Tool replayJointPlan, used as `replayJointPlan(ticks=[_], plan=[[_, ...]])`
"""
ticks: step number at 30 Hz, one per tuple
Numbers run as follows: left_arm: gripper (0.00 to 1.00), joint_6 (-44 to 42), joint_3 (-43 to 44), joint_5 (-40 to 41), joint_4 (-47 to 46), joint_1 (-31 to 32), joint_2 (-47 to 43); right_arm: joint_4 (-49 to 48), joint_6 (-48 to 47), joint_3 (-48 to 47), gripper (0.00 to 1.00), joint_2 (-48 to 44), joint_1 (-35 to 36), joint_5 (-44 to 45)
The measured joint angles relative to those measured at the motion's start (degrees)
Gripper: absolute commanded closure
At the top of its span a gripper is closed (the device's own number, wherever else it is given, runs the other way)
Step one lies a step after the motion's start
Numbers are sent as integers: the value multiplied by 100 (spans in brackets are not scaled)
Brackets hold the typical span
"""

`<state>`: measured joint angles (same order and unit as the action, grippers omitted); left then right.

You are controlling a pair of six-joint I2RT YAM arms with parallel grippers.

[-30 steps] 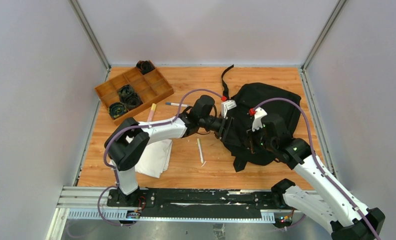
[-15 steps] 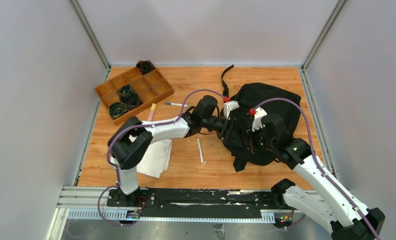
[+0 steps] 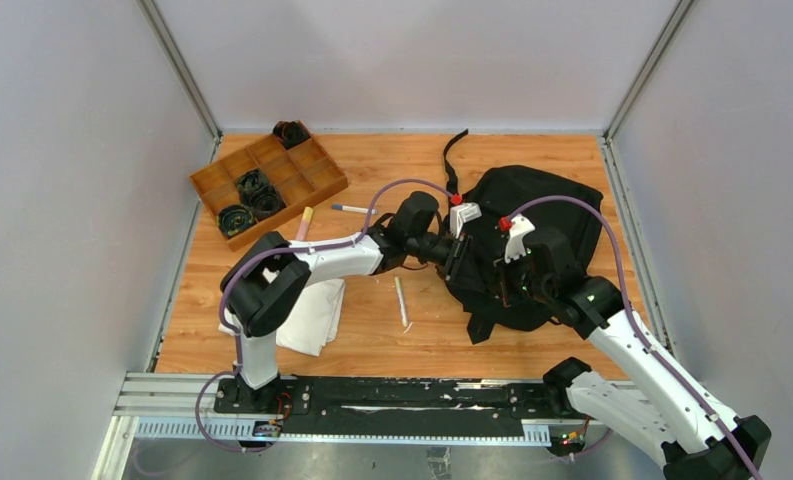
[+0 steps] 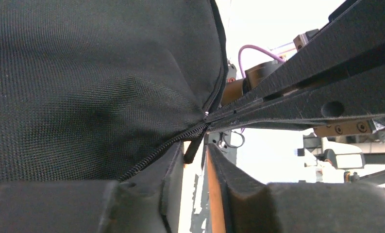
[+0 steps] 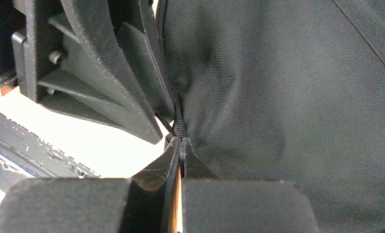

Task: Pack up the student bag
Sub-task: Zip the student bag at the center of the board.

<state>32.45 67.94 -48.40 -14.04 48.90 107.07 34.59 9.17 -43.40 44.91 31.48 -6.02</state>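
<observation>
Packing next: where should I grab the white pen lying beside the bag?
Grip the pen at mid-shaft, coming straight down from above, jaws closing left to right across it. It lies flat on the table, running roughly near to far, apart from the bag.

Wooden tray [image 3: 324,178] holding black coils [image 3: 255,191], white cloth [image 3: 312,315], pen [image 3: 401,302]
</observation>
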Motion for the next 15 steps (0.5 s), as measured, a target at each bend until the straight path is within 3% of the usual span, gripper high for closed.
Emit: replayJointPlan(ticks=[3,4,5,7,9,15], plan=[[98,11,39,11,0,0,33,0,0,0,100,0,0,0],[100,4,50,17,0,0,42,2,0,0,100,0,0,0],[100,35,57,13,0,0,48,2,-2,0,95,0,0,-2],[100,33,74,2,0,4,59,9,2,0,72,0,0,0],[100,37,74,9,-4,4,59,26,28,-9,61,4,0,2],[100,79,-114,138,0,-83,-81,256,26,-109,56,-149,0,122]])
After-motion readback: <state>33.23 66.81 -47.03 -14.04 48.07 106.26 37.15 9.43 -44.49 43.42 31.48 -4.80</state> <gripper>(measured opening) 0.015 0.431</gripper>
